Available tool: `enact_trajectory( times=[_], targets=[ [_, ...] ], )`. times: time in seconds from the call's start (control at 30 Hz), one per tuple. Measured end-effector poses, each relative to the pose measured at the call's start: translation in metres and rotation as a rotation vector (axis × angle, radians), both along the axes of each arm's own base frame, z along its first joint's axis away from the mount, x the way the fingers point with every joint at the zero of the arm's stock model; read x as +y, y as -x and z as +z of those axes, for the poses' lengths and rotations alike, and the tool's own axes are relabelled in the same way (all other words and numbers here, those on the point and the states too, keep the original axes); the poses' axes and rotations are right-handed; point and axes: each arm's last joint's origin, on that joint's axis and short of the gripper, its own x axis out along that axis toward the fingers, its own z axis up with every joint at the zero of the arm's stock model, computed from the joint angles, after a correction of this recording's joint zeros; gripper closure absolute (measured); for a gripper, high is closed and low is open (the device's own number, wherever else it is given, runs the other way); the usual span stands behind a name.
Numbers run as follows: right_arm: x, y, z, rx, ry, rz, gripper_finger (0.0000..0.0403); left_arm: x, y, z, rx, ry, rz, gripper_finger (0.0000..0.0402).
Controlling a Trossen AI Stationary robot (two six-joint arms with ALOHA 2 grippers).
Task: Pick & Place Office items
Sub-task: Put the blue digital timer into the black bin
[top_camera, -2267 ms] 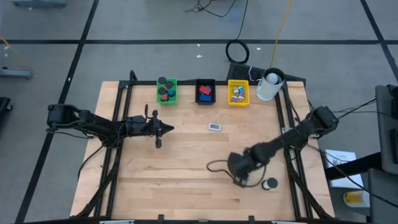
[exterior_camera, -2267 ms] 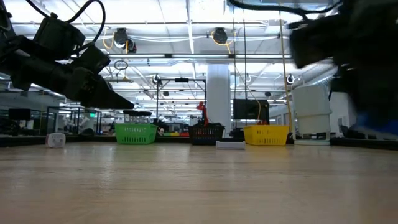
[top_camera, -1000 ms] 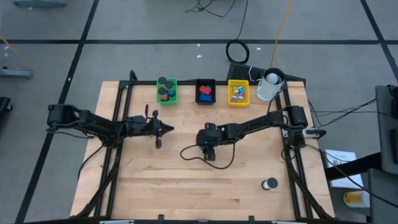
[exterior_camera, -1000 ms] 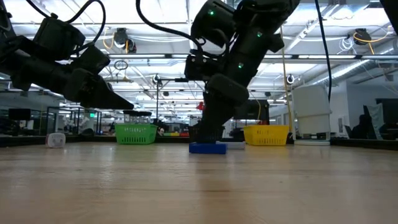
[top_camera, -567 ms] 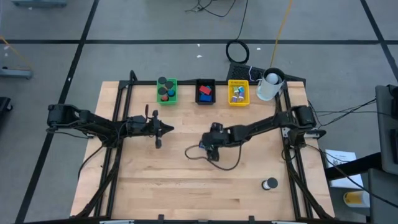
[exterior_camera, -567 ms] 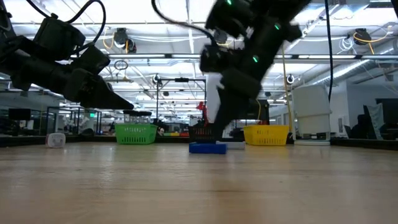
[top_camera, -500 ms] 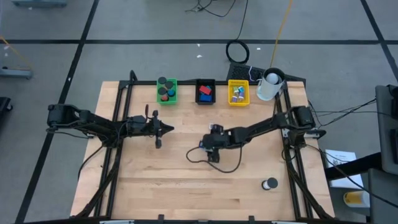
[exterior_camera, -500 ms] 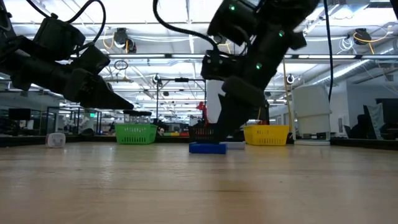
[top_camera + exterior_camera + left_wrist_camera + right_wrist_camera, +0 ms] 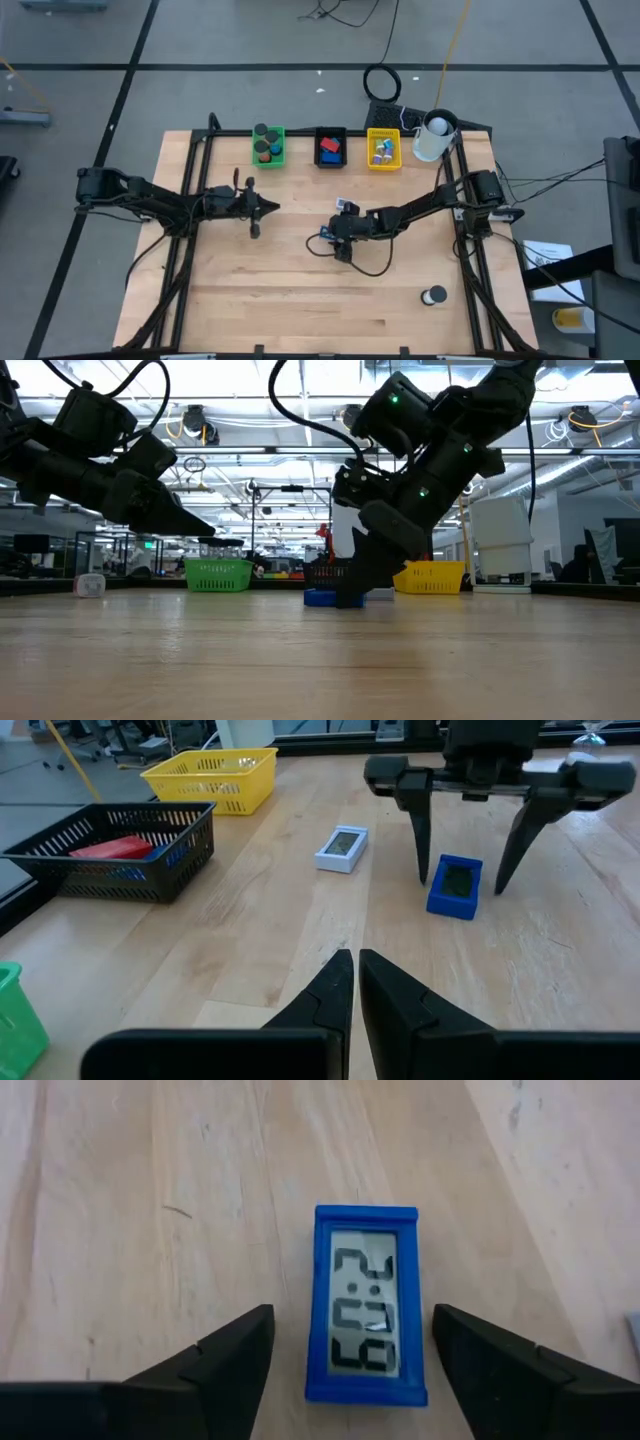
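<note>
Right wrist view gives me the clearest look: my right gripper (image 9: 350, 1355) stands wide open over a small blue clock (image 9: 367, 1302) lying flat on the bench (image 9: 130, 1210), one finger on each side of it and neither touching it — nothing is held. From the left wrist camera I see the same thing from across the bench: the right gripper (image 9: 458, 880) points down with the blue clock (image 9: 456, 886) between its spread fingers, and a white clock (image 9: 341, 848) lies just beside it, toward the baskets.

On the high view the right gripper (image 9: 340, 232) sits near the middle of the bench (image 9: 260, 300), the white clock (image 9: 346, 205) just beyond it. Along the far edge I have a green basket (image 9: 281, 146) with dark round pieces in it, a black basket (image 9: 331, 133) with red and blue blocks, and a yellow basket (image 9: 383, 134) with small pieces I cannot make out. A white cup (image 9: 431, 140) stands past the yellow basket at the far right corner, and a small pale jar with a dark lid is alone near the front right.

My left gripper (image 9: 268, 208) hangs above the left half of the bench, well apart from the clocks — its fingers pressed together on nothing.
</note>
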Motion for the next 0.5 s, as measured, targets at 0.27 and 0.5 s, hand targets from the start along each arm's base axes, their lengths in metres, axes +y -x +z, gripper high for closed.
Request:
enact_trajectory(
  times=[0.27,0.5],
  targets=[
    [0.0004,-0.0009,0.0015,-0.016,0.000,0.003,0.0177,0.0000,0.0000,0.0000,-0.001,0.002,0.001,0.0371],
    [0.0004,-0.0017,-0.0057,0.007,0.006,0.005,0.0236,0.0000,0.0000,0.0000,-0.001,0.002,0.001,0.0371]
  ],
)
